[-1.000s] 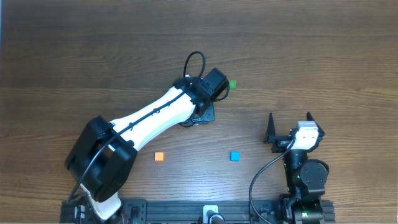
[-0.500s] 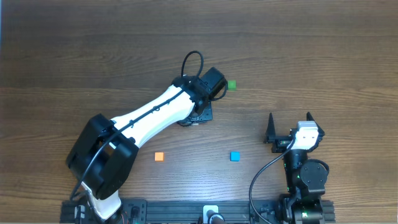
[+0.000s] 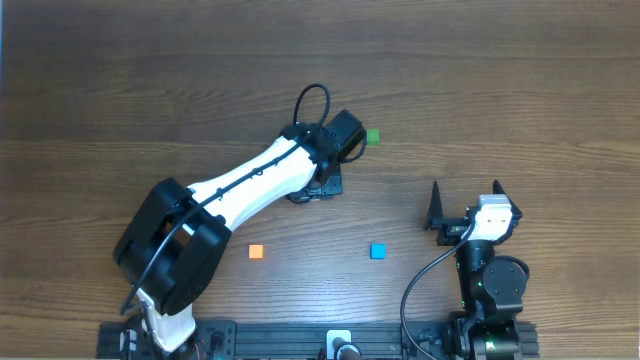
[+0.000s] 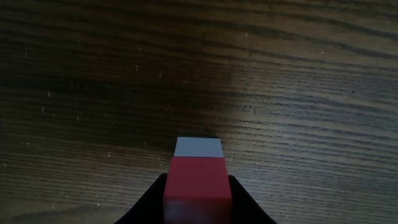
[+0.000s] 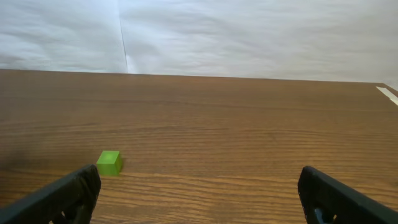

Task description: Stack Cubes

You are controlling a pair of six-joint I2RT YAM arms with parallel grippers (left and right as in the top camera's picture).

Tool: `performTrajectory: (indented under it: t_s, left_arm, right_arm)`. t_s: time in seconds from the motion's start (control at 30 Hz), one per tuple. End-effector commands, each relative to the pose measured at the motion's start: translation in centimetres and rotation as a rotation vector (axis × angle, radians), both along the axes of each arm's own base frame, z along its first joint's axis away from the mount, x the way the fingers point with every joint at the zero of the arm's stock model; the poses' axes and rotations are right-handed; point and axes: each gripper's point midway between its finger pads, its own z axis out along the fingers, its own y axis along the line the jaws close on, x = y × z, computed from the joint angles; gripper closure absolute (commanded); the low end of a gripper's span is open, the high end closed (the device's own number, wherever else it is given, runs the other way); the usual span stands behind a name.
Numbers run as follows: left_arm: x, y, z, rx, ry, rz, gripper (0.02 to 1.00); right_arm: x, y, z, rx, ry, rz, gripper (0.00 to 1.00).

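Near green cube [image 3: 373, 136], left end effector [image 4: 197, 200] with red cube [image 4: 197, 179], unmoved

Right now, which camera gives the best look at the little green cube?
The right wrist view: the green cube stands free on the table, top and sides visible. In the top view the cube is a small square by the left arm's wrist. The left wrist view faces a red cube in the left gripper.
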Motion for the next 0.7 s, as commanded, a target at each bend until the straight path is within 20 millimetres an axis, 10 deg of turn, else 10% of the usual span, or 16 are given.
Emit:
performTrajectory:
  t_s: [0.03, 0.3, 0.5, 0.7]
  left_arm:
    - [0.0, 0.6, -0.7, 0.019, 0.006, 0.022, 0.781]
    - [0.0, 0.6, -0.7, 0.019, 0.006, 0.022, 0.023]
    - [0.6, 0.1, 1.6, -0.029, -0.046, 0.021, 0.018]
    - [0.1, 0.3, 9.6, -0.156, -0.198, -0.032, 0.018]
  right_arm:
    - [0.0, -0.3, -0.2, 0.003, -0.002, -0.015, 0.007]
    - [0.0, -0.3, -0.2, 0.003, -0.002, -0.015, 0.007]
    - [0.0, -0.3, -0.2, 0.003, -0.002, -0.015, 0.007]
    - [0.0, -0.3, -0.2, 0.003, -0.002, -0.015, 0.007]
